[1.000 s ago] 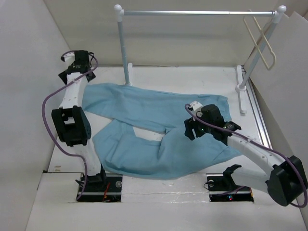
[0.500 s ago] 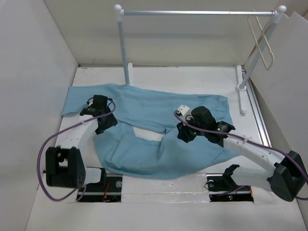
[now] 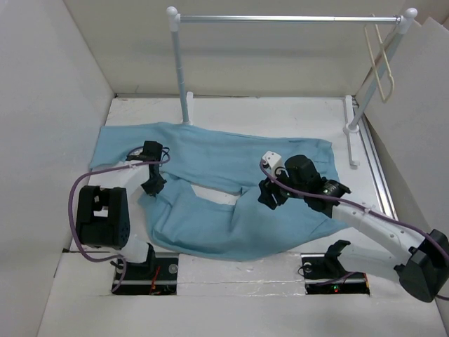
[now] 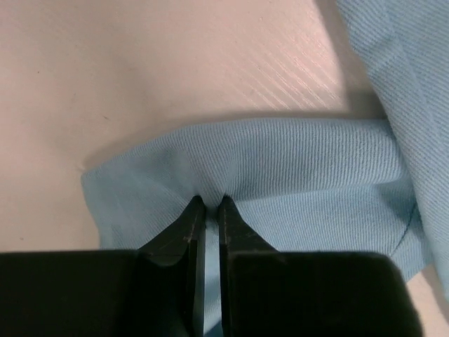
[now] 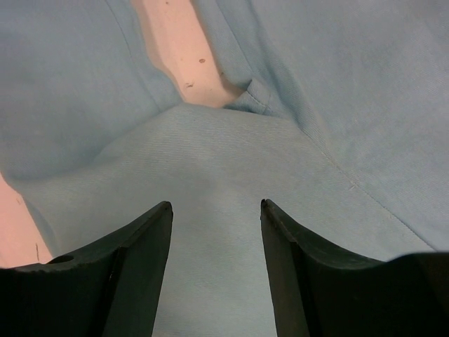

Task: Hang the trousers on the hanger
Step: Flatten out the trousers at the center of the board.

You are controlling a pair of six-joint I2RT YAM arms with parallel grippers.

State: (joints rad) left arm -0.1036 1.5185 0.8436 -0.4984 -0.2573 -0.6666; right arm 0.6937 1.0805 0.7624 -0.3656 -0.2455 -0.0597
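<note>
Left claw (image 4: 208, 203) is pinched narrow on an edge of the trousers (image 3: 224, 158), while the right claw (image 5: 216, 205), spread wide over them, is nearer to the hanger (image 3: 382, 67) at the far right.

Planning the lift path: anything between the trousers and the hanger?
Nothing visible. The trousers lie on the table; the hanger hangs at the rail's far-right end, with bare table between them. Left tool pinches a fold.
</note>
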